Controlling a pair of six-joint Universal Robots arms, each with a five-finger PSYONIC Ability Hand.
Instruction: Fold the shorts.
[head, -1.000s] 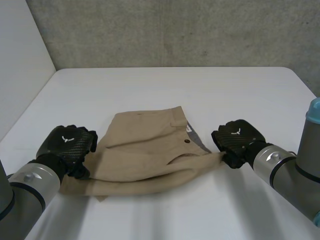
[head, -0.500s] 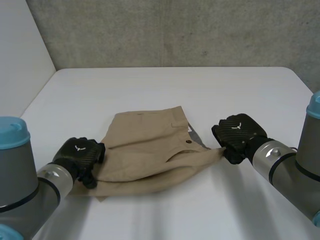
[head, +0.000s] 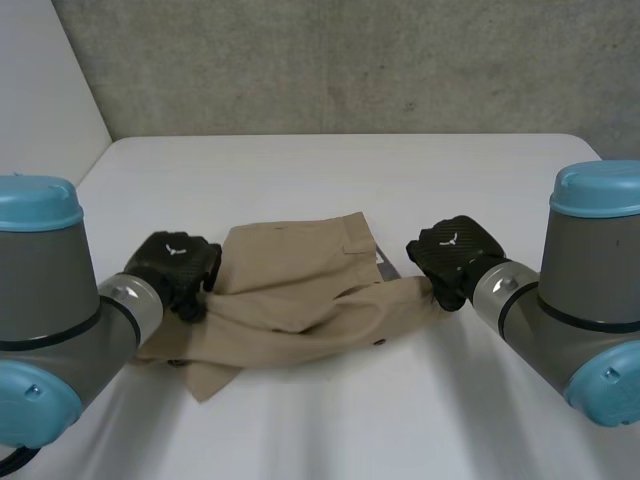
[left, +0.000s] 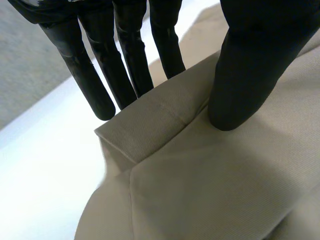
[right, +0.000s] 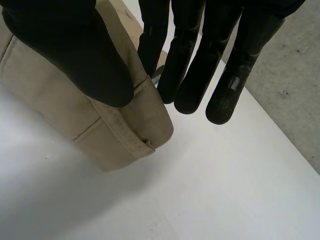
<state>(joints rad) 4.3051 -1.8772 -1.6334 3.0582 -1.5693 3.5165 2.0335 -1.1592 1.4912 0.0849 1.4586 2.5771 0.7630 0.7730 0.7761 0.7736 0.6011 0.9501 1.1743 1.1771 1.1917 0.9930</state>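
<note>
Tan shorts (head: 290, 300) lie partly folded in the middle of the white table (head: 330, 170). My left hand (head: 178, 268) is at their left edge, and the hem corner (left: 150, 120) is pinched between its thumb and straight fingers (left: 130, 65). My right hand (head: 448, 258) is at the right edge of the shorts. There the waistband corner (right: 125, 125) is clamped between thumb and fingers (right: 185, 75). Both held corners are raised off the table, and the near layer is drawn up over the far one.
A grey concrete wall (head: 340, 60) stands behind the table's far edge. A pale wall (head: 40, 120) rises at the left. Bare table lies in front of the shorts (head: 380, 420) and beyond them.
Both hands have moved away from me and slightly inward, carrying the near edge of the shorts over the far part. The arms now reach further over the table.
</note>
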